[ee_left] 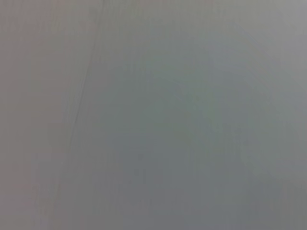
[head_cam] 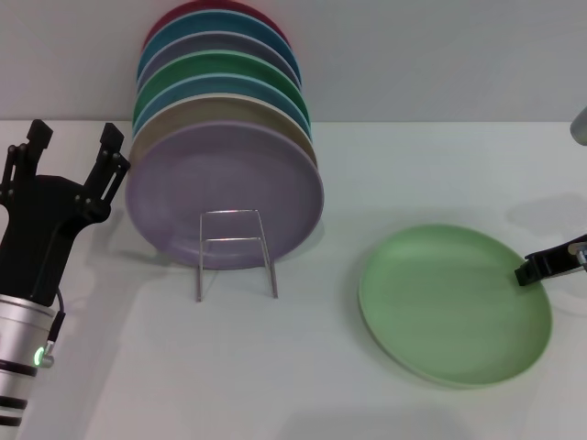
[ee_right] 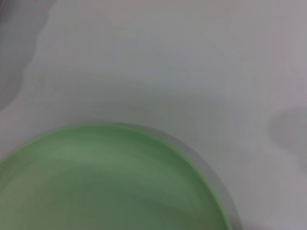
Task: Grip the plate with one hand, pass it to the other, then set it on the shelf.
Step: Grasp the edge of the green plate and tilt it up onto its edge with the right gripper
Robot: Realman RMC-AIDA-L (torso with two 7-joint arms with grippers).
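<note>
Plate [head_cam: 454,302], pale green, lies flat on the white table [head_cam: 303,385], right of the wire shelf [head_cam: 235,252] holding 7 upright plates [head_cam: 220,119]. Right tool [head_cam: 550,263] touches its right rim; I cannot tell its grip. Left tool [head_cam: 73,151] hangs released left of the shelf.

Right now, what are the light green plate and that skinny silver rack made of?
The plate looks like matte plastic or melamine: flat, even colour with no sharp shine, though I can't be sure. The rack looks like thin, shiny metal wire, bent into loops and catching the light.
</note>
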